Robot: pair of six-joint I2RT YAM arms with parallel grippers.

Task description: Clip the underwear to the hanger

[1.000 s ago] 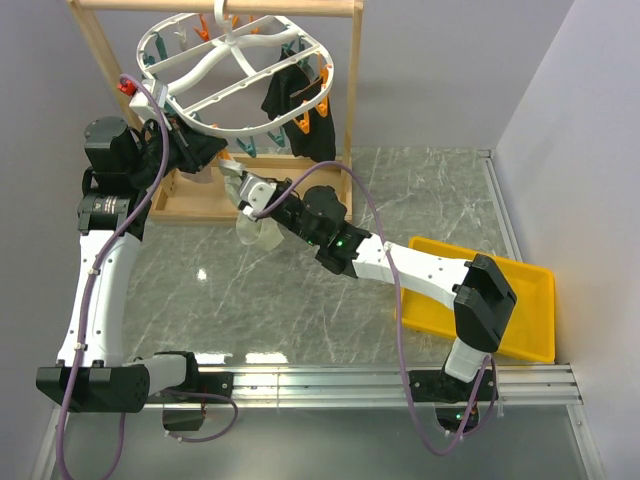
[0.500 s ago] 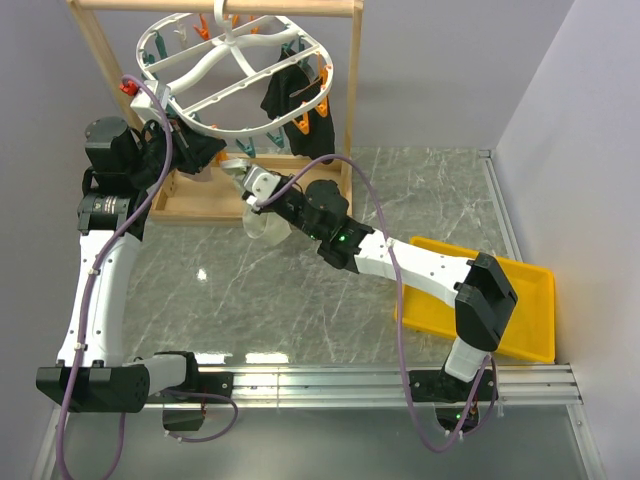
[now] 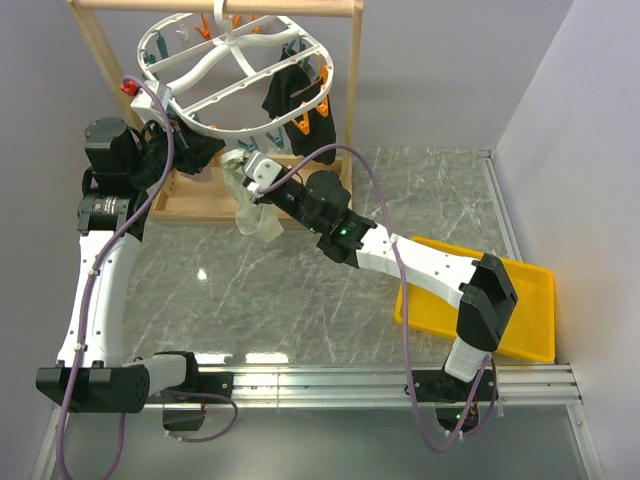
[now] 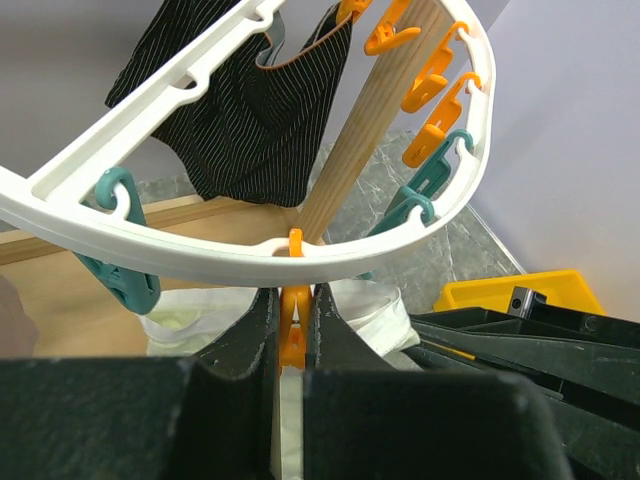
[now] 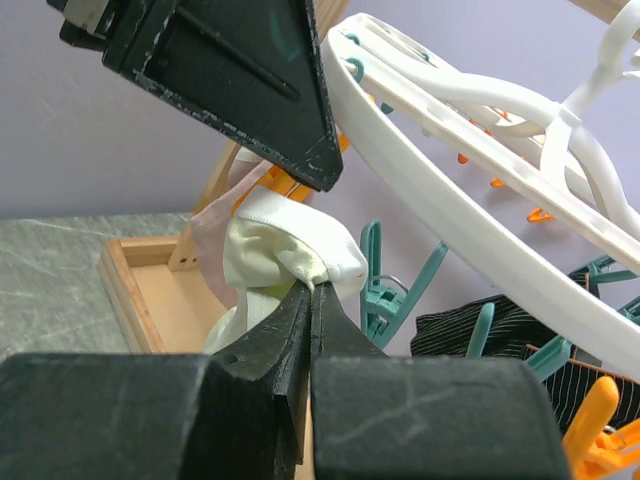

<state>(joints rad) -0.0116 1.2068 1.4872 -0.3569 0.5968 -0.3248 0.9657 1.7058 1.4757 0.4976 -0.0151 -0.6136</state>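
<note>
The underwear (image 3: 252, 208) hangs in the air just under the near rim of the hanger (image 3: 215, 60), in front of the wooden rack (image 3: 352, 110). Its bunched top edge is pinched between the closed fingers of the right gripper (image 5: 312, 290), and the rest of the cloth falls loose below.

A second ago this gripper and the cloth were lower and nearer. Now they are raised and moved a little farther away, so the top edge stands right beside the left gripper (image 4: 292, 300). The left gripper has not moved. It is clamped on an orange clip (image 4: 292, 335) that dangles from the near rim. In the left wrist view the cream cloth shows just behind this clip, on both sides of it. Whether the clip's mouth is open, I cannot tell, because the fingers hide it.

I judge that the approach is nearly done and the insertion is now the step in hand. The fabric edge must go into the clip's mouth before the left fingers let go.

A black garment (image 3: 290, 100) already hangs at the far right of the hanger. A yellow tray (image 3: 530, 310) lies well apart, at the near right.
</note>
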